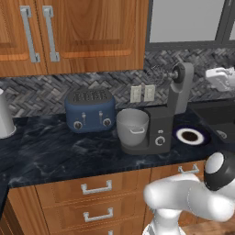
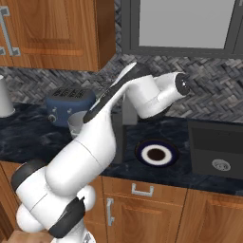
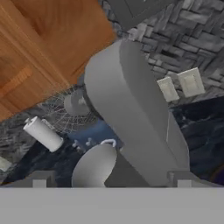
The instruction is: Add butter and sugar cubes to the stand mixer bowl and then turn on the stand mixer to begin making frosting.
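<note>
The dark grey stand mixer point(image 1: 159, 131) stands on the black counter with its head point(image 1: 181, 86) tilted up and its wire whisk point(image 1: 160, 75) in the air. On its base sits the pale grey stand mixer bowl point(image 1: 132, 126), and the bowl's rim point(image 2: 77, 122) peeks out behind my arm. My gripper point(image 1: 215, 77) hangs to the right of the raised head, at about the head's height. In the hand view the gripper point(image 3: 110, 180) is open, with nothing between its fingertips point(image 3: 39, 179), and faces the mixer head point(image 3: 135, 113), the whisk point(image 3: 65, 118) and the bowl point(image 3: 94, 166). The butter and sugar cubes are out of view.
A navy toaster point(image 1: 90, 110) stands left of the bowl. A dark-centred plate point(image 1: 189, 136) lies right of the mixer, with a sink point(image 2: 216, 147) beyond it. A white cylinder point(image 1: 4, 114) stands at the far left. Wooden cabinets point(image 1: 87, 32) hang above and two outlets point(image 1: 142, 93) sit on the wall.
</note>
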You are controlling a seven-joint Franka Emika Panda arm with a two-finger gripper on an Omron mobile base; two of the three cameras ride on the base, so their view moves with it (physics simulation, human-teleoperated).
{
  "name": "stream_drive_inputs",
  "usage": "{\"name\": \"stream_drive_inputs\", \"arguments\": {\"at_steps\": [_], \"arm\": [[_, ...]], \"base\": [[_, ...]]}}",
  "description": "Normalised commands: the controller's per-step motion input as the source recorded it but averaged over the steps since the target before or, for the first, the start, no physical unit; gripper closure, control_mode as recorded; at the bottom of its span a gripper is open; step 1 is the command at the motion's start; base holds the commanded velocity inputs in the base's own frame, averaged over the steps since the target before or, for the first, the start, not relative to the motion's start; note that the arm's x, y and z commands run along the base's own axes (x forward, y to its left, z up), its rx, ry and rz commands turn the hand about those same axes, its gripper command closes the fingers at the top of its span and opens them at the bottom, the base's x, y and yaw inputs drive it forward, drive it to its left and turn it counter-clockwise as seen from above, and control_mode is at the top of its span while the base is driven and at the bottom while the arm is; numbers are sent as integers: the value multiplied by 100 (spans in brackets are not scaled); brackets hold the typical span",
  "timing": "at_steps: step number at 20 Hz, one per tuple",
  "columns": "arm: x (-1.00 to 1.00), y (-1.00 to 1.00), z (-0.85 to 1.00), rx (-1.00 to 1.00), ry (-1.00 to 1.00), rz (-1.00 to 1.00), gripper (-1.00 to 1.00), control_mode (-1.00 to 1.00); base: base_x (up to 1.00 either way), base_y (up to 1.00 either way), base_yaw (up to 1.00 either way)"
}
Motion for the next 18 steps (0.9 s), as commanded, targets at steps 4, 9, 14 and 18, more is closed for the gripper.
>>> {"name": "stream_drive_inputs", "arguments": {"at_steps": [4,9,14,18], "arm": [[95,-29,-1,29,0,0,-100,-100],[71,-34,-1,27,0,0,-100,-100],[35,-5,-6,23,0,0,-100,-100],[0,53,-20,10,0,0,-100,-100]], "base": [[0,0,0],[0,0,0],[0,0,0],[0,0,0]]}}
